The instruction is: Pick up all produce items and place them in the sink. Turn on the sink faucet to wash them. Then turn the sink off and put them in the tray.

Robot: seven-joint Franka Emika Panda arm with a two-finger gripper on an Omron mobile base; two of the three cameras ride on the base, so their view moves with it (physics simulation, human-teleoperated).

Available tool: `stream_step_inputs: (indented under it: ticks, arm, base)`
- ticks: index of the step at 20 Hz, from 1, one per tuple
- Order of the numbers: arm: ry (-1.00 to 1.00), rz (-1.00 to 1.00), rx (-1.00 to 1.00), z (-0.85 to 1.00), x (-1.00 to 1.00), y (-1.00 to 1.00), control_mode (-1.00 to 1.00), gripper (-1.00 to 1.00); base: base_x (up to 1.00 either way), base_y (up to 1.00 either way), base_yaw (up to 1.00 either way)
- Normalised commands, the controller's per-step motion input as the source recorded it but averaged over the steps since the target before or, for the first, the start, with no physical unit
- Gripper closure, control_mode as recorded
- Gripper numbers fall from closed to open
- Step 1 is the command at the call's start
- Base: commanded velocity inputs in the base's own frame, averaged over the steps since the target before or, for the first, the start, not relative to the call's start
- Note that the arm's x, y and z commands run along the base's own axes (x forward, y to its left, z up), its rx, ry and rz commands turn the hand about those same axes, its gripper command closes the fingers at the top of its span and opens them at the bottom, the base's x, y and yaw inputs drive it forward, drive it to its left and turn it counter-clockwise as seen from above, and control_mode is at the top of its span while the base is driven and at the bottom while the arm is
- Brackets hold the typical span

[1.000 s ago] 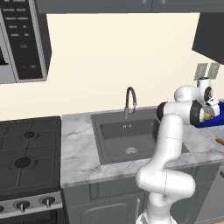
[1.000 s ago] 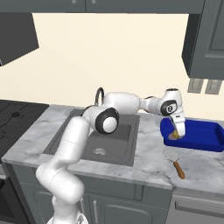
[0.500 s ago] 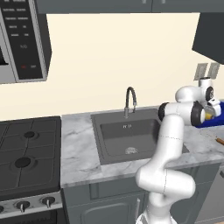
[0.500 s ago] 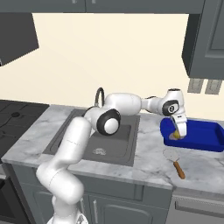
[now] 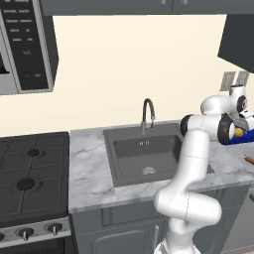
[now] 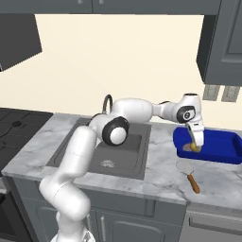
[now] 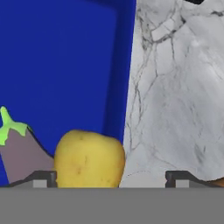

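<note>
**Produce in blue tray, gripper above with fingers apart**

Item 1: gripper (image 6: 195,146). Seen from the right base camera, it points down into the near left corner of the tray. In the hand view its two dark fingertips (image 7: 43,177) stand wide apart, one at each lower corner; nothing is clamped between them.

Item 2: yellow fruit (image 7: 89,159). Round, lightly speckled. Lies in the tray against its rim, at 6 o'clock in the hand view, just inside the left fingertip. From the left base camera it shows as a yellow spot (image 5: 239,132) beside the hand.

Item 3: eggplant (image 7: 22,153). Dull purple, green stem at 12 o'clock of its body. Lies in the tray, touching the yellow fruit at that fruit's 9 o'clock.

Item 4: tray (image 6: 222,146). Bright blue, raised rim, on the marble counter (image 6: 156,168) at 3 o'clock of the sink.

Item 5: sink (image 5: 144,154). Dark grey basin, round drain on its floor.

Item 6: faucet (image 5: 147,113). Dark gooseneck at 12 o'clock of the basin.

Item 7: wooden-handled utensil (image 6: 190,176). On the counter at 6 o'clock of the tray, apart from it.
</note>
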Motion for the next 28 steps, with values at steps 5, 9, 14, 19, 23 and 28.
stream_step_inputs:
  ticks: [5,9,14,19,23,28]
  arm:
    - [-0.02,0.0,0.0,0.35,-0.36,0.02,-1.0,-1.0]
    - [-0.01,0.0,0.0,0.24,-0.27,0.22,-1.0,-1.0]
    - [-0.05,0.0,0.0,0.12,0.0,0.25,-1.0,-1.0]
    - [-0.09,0.0,0.0,0.24,-0.35,0.32,-1.0,-1.0]
    - [-0.12,0.0,0.0,0.27,-0.76,0.5,-1.0,-1.0]
    - [-0.14,0.0,0.0,0.21,-0.86,0.51,-1.0,-1.0]
  base:
    - [0.0,0.0,0.0]
    - [0.0,0.0,0.0]
    - [0.0,0.0,0.0]
    - [0.0,0.0,0.0]
    - [0.0,0.0,0.0]
    - [0.0,0.0,0.0]
